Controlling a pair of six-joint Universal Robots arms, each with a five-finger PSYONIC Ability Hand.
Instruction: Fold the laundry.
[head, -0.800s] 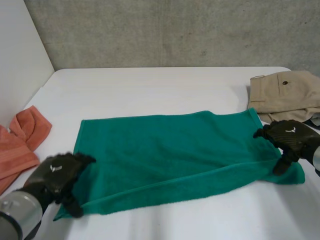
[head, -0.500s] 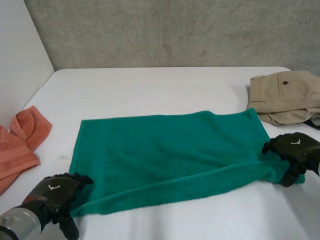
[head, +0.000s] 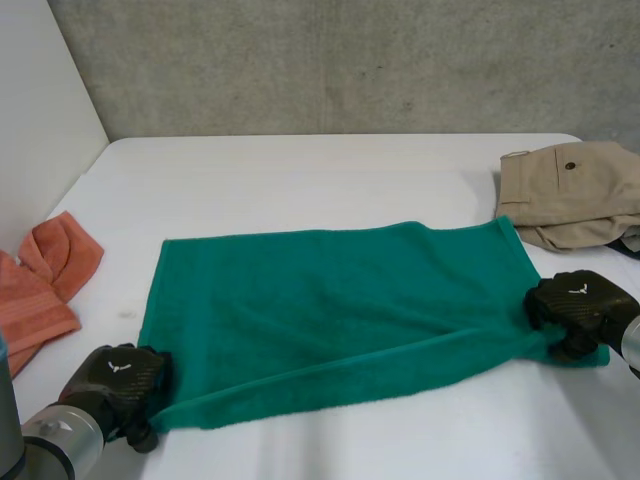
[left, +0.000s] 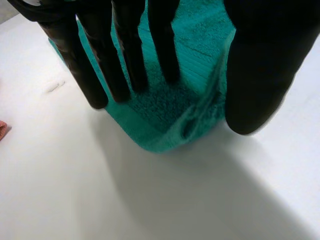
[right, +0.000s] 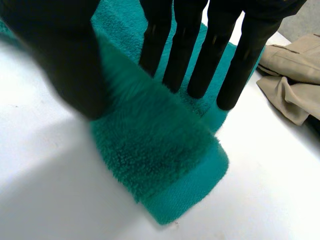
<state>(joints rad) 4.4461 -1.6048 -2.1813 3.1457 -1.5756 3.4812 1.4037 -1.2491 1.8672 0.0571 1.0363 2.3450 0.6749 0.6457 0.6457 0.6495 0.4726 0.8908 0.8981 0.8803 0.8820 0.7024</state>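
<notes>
A green towel (head: 330, 300) lies spread flat across the middle of a white bench (head: 300, 180). Its near long edge is drawn into a raised, taut ridge between the two near corners.

The robot's left hand (head: 120, 375) sits at the towel's near left corner and its right hand (head: 575, 305) at the near right corner. Tan trousers (head: 575, 190) lie just beyond the towel's far right corner. An orange cloth (head: 40, 290) lies well apart from the towel's left edge.

The step in hand appears to be lifting the near edge to fold it over to the far edge. To do this well, both hands should likely rise together and travel evenly. That would hold the edge straight, so the near corners land on the far corners.

At the left corner, the straight fingers (left: 127, 50) press on the towel. The thumb (left: 260, 75) is set well apart from them, with the bunched edge loosely between, not yet pinching the corner.

At the right corner, a fold of towel stands up between the thumb (right: 65, 60) and the straight fingers (right: 200, 55), not yet held in a pinch.
</notes>
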